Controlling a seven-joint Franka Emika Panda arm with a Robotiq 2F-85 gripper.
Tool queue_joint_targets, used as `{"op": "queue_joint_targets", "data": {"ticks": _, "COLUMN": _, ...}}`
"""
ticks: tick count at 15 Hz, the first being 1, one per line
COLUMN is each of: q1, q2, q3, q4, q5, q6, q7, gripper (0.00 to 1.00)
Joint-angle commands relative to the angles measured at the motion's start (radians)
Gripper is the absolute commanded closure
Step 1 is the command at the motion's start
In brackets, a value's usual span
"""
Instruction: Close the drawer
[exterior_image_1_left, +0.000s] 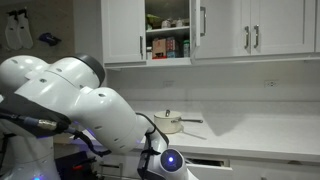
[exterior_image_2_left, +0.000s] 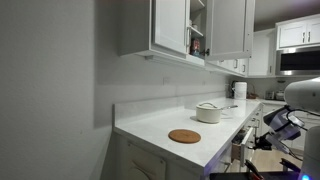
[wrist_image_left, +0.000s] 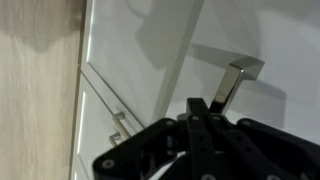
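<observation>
Risk, slipping: we judge the gripper (wrist_image_left: 202, 106) could glance off the handle (wrist_image_left: 236, 78) or pass beside it if the push lands off centre, leaving the drawer (exterior_image_1_left: 212, 161) ajar.
Risk, skewing: pushing near 1 end of so wide a front may, we think, rack it on its runners and jam it.
Risk, collision: the arm sits low and close under the surface (exterior_image_1_left: 250, 130), so we would watch that it does not strike that edge.
Gripper state: in the wrist view its 2 fingers look drawn together, with nothing held.
Drawer position: just below the surface edge and standing a little open, with a dark gap above its white front in an exterior view.
Drawer to gripper: the handle stands just beyond the fingertips, up and to the side in the wrist view. We cannot tell whether they touch.
</observation>
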Motion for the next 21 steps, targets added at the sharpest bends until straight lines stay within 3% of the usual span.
{"op": "queue_joint_targets", "data": {"ticks": 1, "q1": -0.028, "q2": -0.017, "q3": 0.064, "q4": -0.043, "q5": 0.011, "q6": -0.021, "q7": 0.006, "gripper": 1.00}}
{"op": "queue_joint_targets", "data": {"ticks": 16, "q1": 0.089, "q2": -0.136, "q3": 0.028, "q4": -0.137, "q5": -0.022, "q6": 0.043, "q7": 0.030, "gripper": 1.00}}
{"op": "queue_joint_targets", "data": {"ticks": 21, "q1": 0.115, "q2": -0.214, "q3": 0.069, "q4": -0.195, "q5": -0.017, "q6": 0.039, "q7": 0.039, "gripper": 1.00}}
